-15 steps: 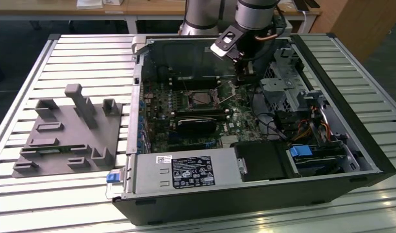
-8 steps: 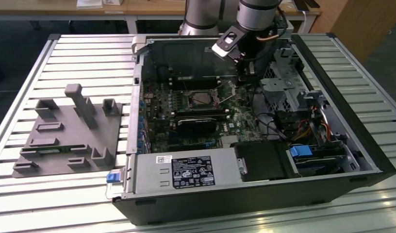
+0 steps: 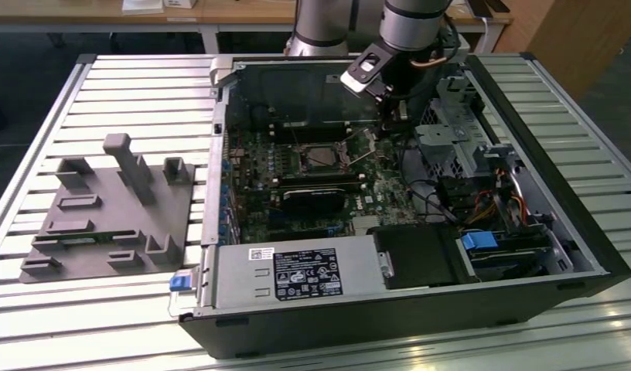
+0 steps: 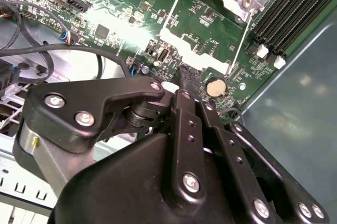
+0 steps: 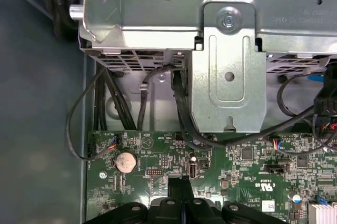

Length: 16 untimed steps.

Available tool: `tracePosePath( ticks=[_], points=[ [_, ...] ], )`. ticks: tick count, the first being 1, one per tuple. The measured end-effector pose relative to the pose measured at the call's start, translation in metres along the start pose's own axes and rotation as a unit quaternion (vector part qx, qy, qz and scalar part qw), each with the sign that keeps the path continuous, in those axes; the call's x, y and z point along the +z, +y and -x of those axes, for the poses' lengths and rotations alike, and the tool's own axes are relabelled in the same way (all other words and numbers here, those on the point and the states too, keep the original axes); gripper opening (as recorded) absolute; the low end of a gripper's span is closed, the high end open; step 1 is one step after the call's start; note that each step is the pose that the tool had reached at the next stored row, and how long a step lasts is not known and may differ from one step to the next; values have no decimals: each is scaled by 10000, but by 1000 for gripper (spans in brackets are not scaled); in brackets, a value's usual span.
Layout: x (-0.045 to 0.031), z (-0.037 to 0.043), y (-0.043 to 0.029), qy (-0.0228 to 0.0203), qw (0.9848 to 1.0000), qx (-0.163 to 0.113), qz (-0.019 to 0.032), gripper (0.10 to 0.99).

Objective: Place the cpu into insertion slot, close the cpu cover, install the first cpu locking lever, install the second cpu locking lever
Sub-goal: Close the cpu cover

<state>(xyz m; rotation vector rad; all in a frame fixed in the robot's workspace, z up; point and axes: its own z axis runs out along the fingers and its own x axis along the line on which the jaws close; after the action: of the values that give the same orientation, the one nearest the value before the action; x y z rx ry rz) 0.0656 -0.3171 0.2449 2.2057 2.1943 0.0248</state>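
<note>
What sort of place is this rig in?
Likely a robotics lab bench: an open PC case lies on a slatted metal table, a grey fixture plate beside it, wooden desks behind.

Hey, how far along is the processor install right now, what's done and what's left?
Done so far, it seems: the cover lies flat on the board; whether the chip sits under it I can't tell. In hand: nothing visible; the gripper is shut, its tip over the board near the coin battery. Left: one wire lever and the other lever look unlatched, angling away from the cover.
</note>
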Motion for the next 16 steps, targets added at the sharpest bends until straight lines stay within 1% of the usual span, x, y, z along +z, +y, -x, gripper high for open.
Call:
tracePosePath(
  ticks=[8,12,16],
  points=[
    [61,-8,10,-3,10000,0,-21,106],
    [77,-10,10,-5,10000,0,-27,106],
    [80,-10,-21,-4,10000,0,-27,106]
  ],
)
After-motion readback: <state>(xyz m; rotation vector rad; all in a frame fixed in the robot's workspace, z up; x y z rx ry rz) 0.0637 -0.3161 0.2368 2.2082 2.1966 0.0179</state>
